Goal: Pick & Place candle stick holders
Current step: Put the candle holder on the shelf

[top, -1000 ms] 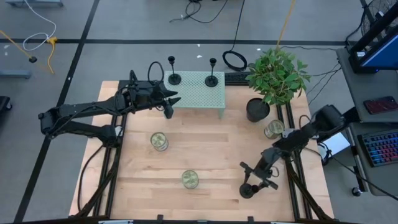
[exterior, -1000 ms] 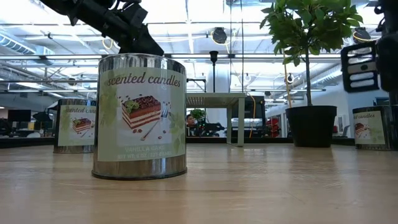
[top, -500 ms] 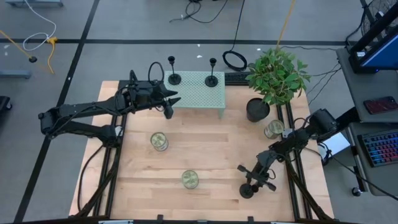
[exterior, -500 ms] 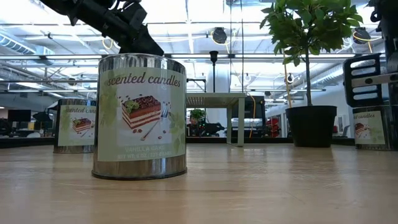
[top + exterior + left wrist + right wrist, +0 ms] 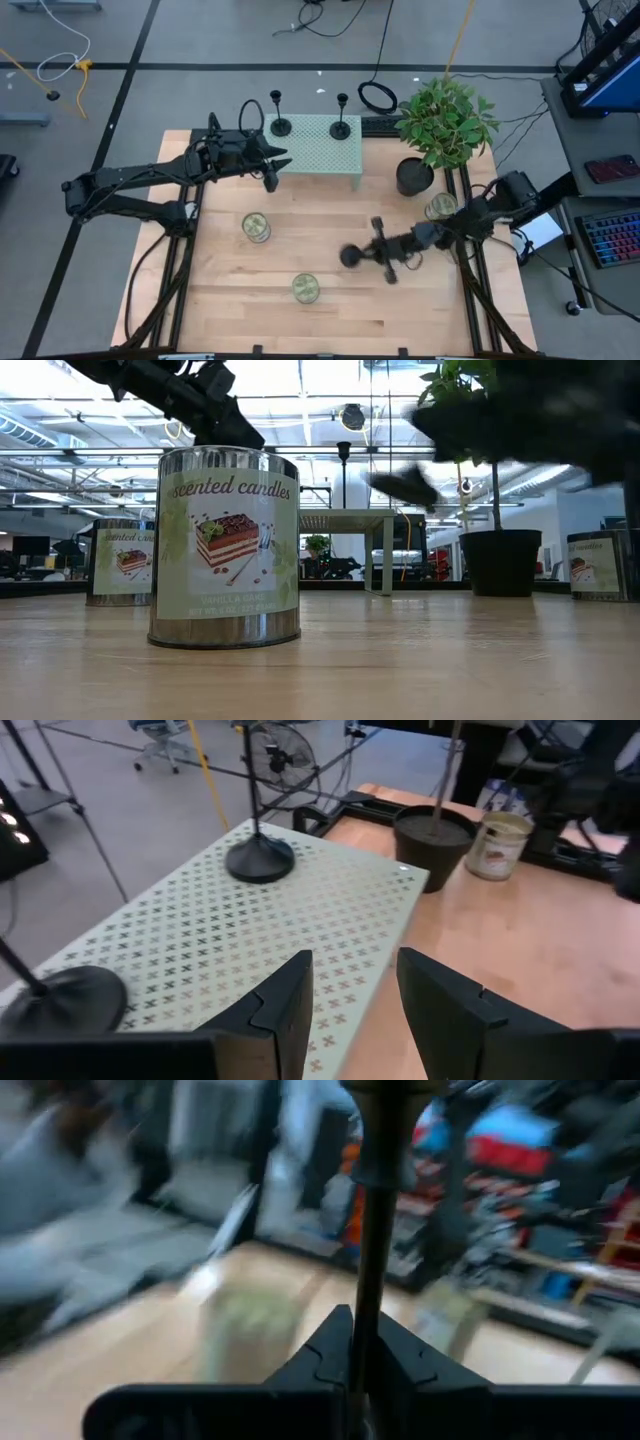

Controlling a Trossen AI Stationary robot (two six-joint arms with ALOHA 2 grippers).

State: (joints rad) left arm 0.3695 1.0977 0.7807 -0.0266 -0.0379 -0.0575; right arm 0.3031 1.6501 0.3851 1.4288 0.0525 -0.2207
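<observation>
From above, the right gripper (image 5: 383, 250) is over the middle of the wooden table (image 5: 340, 310), and its wrist view shows its fingers clamped on the thin stem of a candle stick holder (image 5: 375, 1230). The left gripper (image 5: 352, 995), part open and empty, hovers at the perforated green stand (image 5: 290, 920) bearing two more holders (image 5: 258, 860) (image 5: 60, 995). Only the low view reads the "scented candles" label on the near tin (image 5: 228, 550).

My black thin-stemmed candle stick holder (image 5: 375, 1230) shows dark; pale green cross-patterned perforated stand (image 5: 318, 146) carries two black holders (image 5: 281, 126); green-labelled scented candle tin (image 5: 225, 547) gleams silver.
</observation>
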